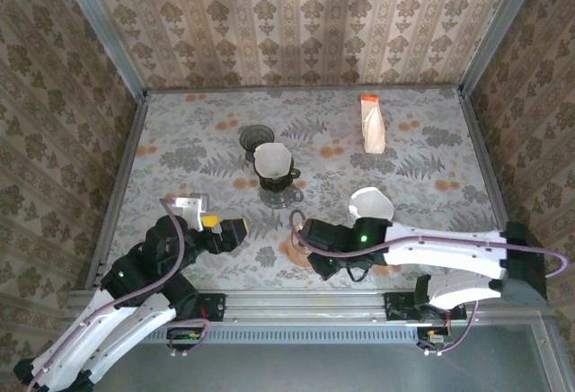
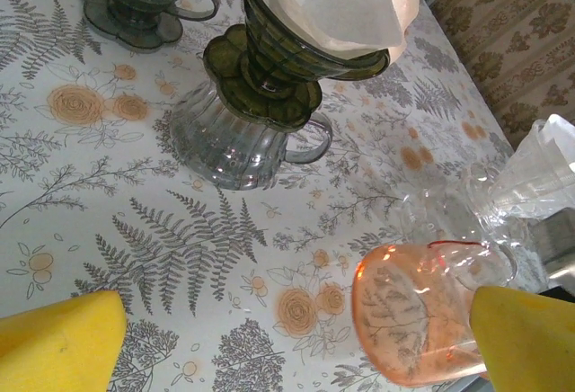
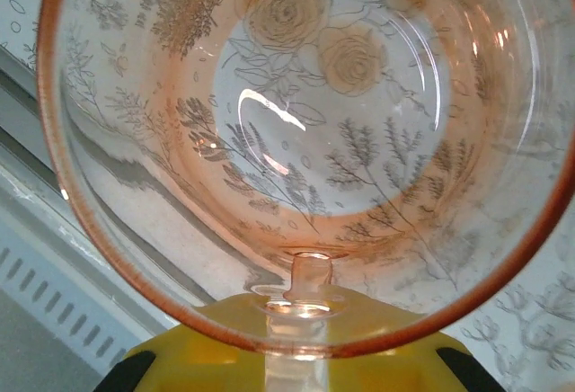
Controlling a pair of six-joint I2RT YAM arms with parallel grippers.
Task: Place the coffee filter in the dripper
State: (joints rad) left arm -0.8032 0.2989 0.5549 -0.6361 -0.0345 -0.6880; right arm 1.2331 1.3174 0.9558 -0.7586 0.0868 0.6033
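A dark green dripper (image 1: 277,174) stands on a clear glass server (image 1: 281,197) at mid-table, with a white coffee filter (image 1: 272,156) in it; in the left wrist view this filter (image 2: 332,1) rises above the green rim (image 2: 296,50). My right gripper (image 1: 314,250) is shut on the handle of an orange glass cup (image 3: 296,95), held low near the front edge (image 2: 418,320). A second white filter (image 1: 370,201) stands on clear glass beside the right arm. My left gripper (image 1: 235,230) is open with nothing between its yellow fingertips (image 2: 58,347).
An empty dark green dripper (image 1: 257,138) sits behind the server. A white pack with an orange top (image 1: 373,124) lies at the back right. Patterned walls enclose the table on three sides, and a metal rail (image 1: 305,302) runs along the front.
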